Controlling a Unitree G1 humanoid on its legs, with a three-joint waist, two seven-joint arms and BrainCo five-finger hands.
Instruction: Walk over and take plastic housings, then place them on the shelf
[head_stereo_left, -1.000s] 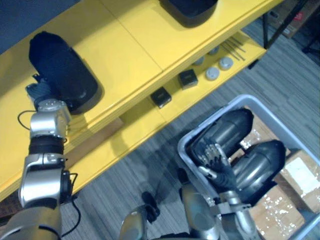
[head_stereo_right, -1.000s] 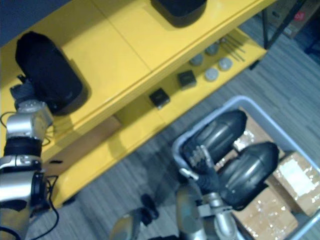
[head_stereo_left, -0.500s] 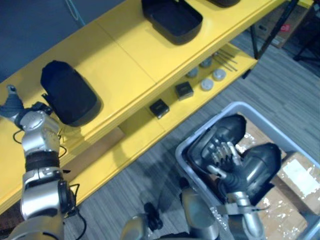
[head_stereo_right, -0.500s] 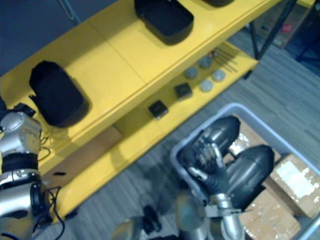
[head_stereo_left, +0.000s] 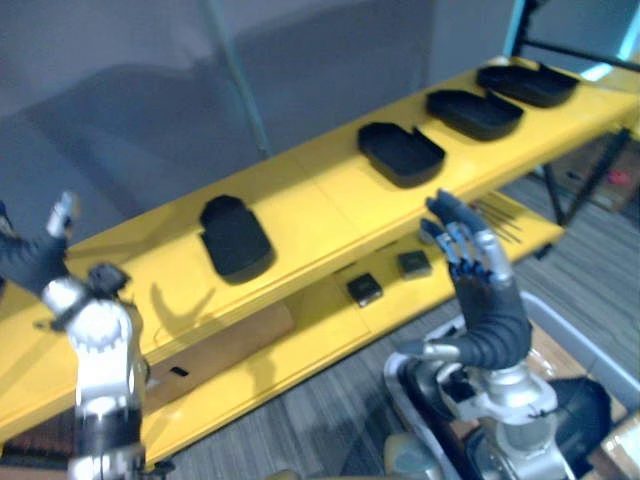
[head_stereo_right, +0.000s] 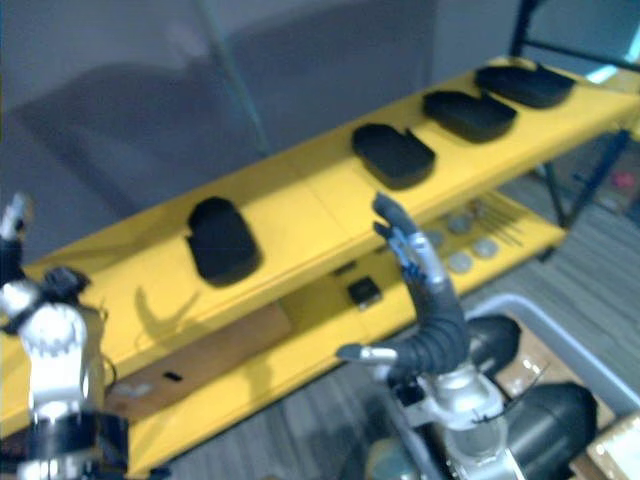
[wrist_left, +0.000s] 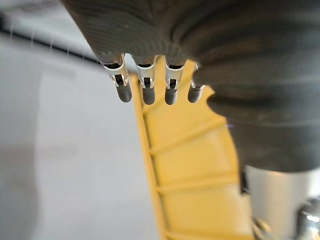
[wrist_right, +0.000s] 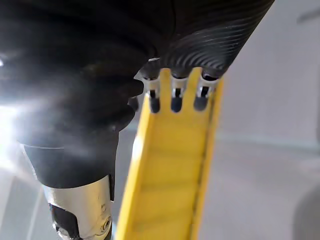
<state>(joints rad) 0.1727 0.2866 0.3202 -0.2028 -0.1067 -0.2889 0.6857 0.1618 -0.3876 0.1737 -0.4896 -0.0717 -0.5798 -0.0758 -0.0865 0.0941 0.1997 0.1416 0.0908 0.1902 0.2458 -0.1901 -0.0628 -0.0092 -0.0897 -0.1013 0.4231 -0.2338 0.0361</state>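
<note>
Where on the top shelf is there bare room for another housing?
On the top shelf, bare stretches lie between the leftmost housing and the second housing, and left of the leftmost. Its right end is crowded with the far housings.

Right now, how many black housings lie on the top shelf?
4 housings, in a row along the shelf: one toward the left, one mid-shelf, two near the right end. More may lie past the frame.

Right hand (wrist_right: 173, 60): dark ribbed cover close up, silver dark-tipped fingers (wrist_right: 173, 95) in row, straight, holding nothing. Yellow shelf (wrist_right: 167, 190) past fingertips, seen lengthwise. Plain grey surface (wrist_right: 270, 130) either side.
</note>
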